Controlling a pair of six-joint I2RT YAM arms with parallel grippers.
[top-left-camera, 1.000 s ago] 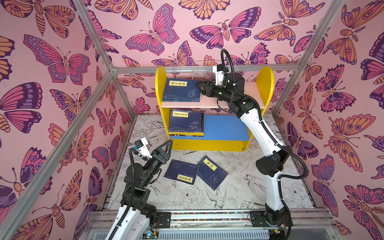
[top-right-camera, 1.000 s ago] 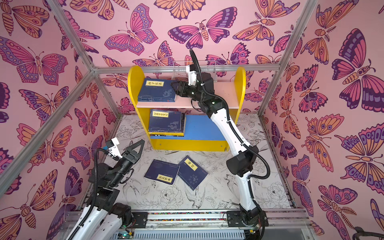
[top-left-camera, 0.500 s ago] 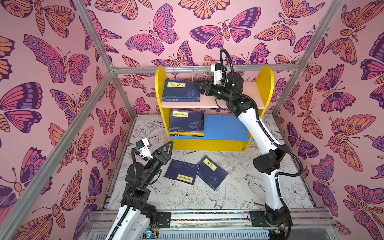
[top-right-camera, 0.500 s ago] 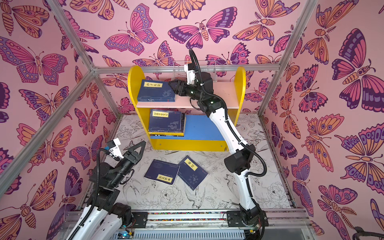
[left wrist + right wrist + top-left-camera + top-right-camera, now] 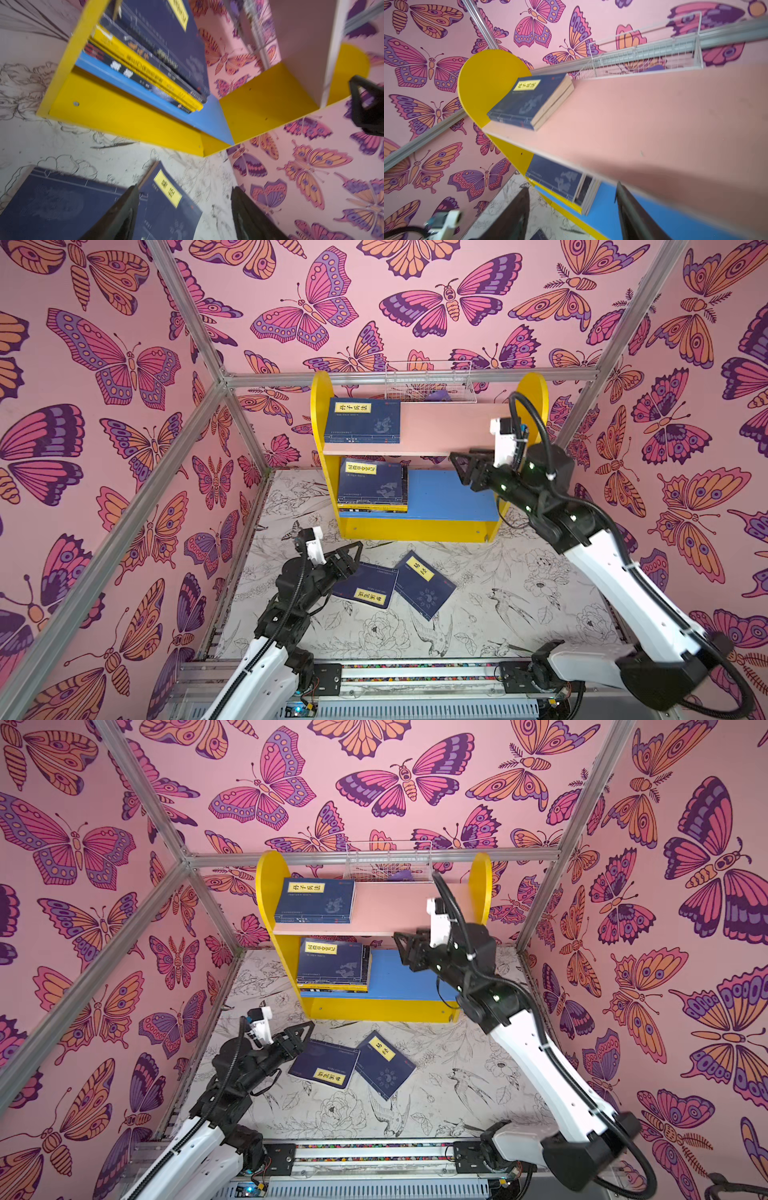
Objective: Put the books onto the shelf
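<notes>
Two navy books (image 5: 392, 587) lie on the floor below the shelf (image 5: 415, 526); both hands, left hand (image 5: 353, 558) and right hand (image 5: 465, 466), are released, empty.

The shelf (image 5: 428, 526) stands on the sketch-printed floor (image 5: 498, 614), books (image 5: 365, 420) stacked on both boards. Two navy books (image 5: 399, 583) lie on the floor.

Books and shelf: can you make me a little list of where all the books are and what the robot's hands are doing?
top board: navy books stacked at its left end
bottom board: stack of books at left
floor: two navy books
left gripper: jaws open, empty, over the floor books
right gripper: jaws open, empty, beside the shelf
</notes>
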